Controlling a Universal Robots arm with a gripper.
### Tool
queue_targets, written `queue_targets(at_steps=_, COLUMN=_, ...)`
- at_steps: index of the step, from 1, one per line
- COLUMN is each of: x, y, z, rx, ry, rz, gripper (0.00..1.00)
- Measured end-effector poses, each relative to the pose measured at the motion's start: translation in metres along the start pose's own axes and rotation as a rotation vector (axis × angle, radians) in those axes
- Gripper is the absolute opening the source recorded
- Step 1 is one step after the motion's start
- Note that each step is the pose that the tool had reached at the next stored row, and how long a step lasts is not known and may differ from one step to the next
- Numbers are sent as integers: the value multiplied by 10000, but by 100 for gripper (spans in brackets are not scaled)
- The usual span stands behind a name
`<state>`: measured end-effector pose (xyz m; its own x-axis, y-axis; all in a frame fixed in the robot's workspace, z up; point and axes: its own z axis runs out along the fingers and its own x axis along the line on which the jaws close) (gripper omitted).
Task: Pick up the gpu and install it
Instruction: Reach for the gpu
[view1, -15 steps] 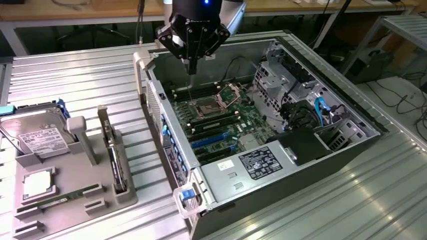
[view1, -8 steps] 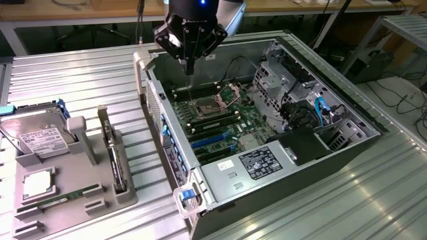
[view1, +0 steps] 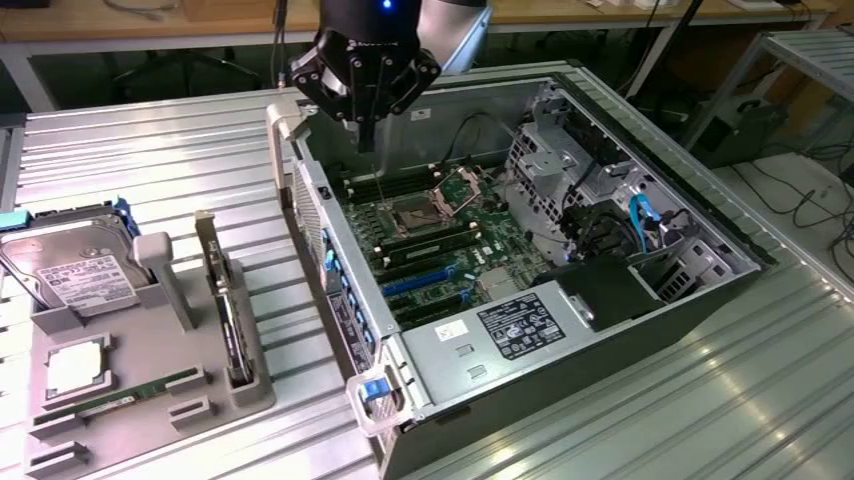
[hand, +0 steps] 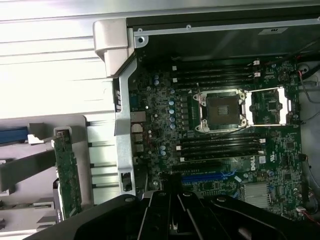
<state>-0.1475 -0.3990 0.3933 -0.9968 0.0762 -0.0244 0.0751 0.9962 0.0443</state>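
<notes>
The gripper (view1: 366, 135), fingers pressed together and empty, hangs above the motherboard (view1: 461, 245), with the gpu (view1: 227, 310) at its seven o'clock in the exterior view.

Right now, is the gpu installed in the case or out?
Out: the gpu stands on edge in the grey holder beside the open computer case.

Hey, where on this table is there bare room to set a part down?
Bare table lies beyond the tray, at the exterior view's upper left, and a wide patch runs along the case on the exterior view's right. Crowded: the narrow strip between tray and case, beside the upright gpu, and inside the case.
</notes>
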Motion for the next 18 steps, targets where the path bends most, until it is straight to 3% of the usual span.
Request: queue_targets(at_steps=18, x=141, y=-11, z=-2, rx=0, ry=-1, rz=0, gripper=14)
